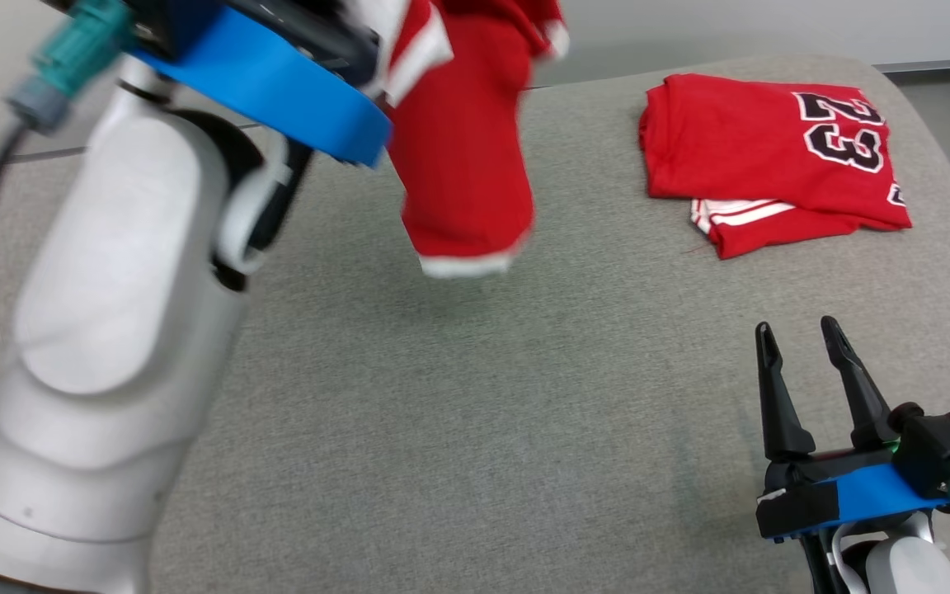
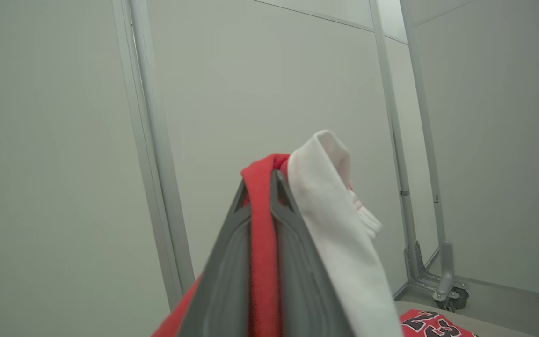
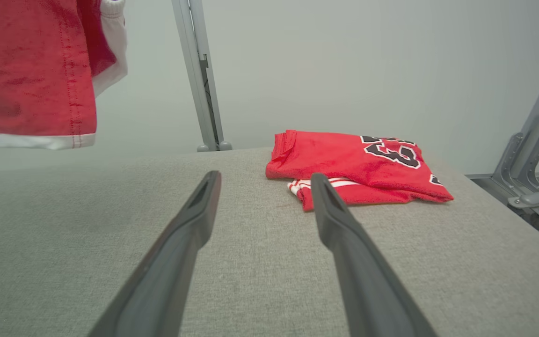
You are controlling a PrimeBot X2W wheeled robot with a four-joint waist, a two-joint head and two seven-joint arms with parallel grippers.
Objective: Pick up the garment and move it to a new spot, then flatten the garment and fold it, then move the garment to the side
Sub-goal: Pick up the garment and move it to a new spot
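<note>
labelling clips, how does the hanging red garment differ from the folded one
The hanging garment is in the air, pinched by the left gripper; the folded garment lies on the grey table. The hanging garment droops loose, plain red; the folded garment is a flat stack showing a black 23. Both are red with white trim.

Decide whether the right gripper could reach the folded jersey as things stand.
Probably yes: the right gripper is open and empty, and the folded jersey lies just ahead of it, with nothing between them.
</note>
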